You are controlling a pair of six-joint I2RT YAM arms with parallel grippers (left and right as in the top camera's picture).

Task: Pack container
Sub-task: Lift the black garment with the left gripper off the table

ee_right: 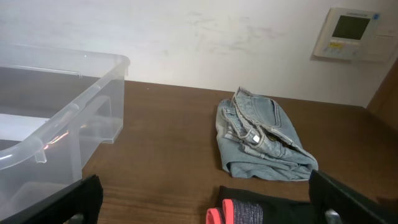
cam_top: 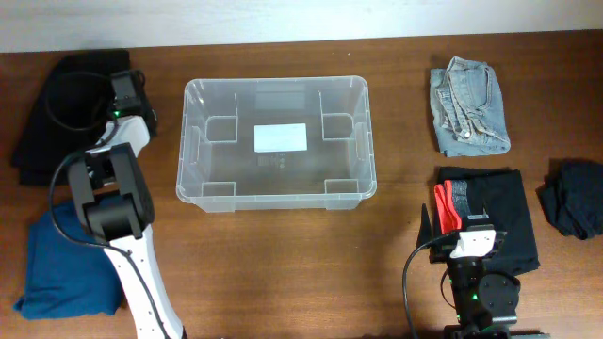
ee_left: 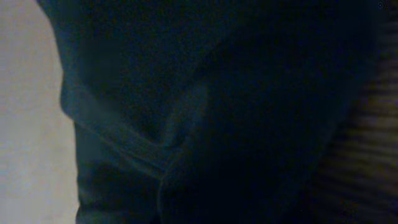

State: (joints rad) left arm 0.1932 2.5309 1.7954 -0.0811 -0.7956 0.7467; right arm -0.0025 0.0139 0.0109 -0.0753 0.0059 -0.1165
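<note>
The clear plastic container [cam_top: 188,141] stands empty in the middle of the table, a white label on its base. Its corner shows at the left of the right wrist view [ee_right: 56,124]. My left gripper [cam_top: 122,85] is down on a black garment [cam_top: 57,113] at the far left. Dark cloth [ee_left: 205,112] fills the left wrist view and hides the fingers, so the gripper reads as shut on that cloth. My right gripper [ee_right: 211,202] stands open near the front right, above a folded black garment [cam_top: 504,212] with a coral and grey edge [ee_right: 239,213].
Folded light-blue jeans [cam_top: 468,105] lie at the back right and show in the right wrist view [ee_right: 261,140]. A dark bundle [cam_top: 575,196] sits at the right edge. A blue garment [cam_top: 61,268] lies at the front left beside the left arm.
</note>
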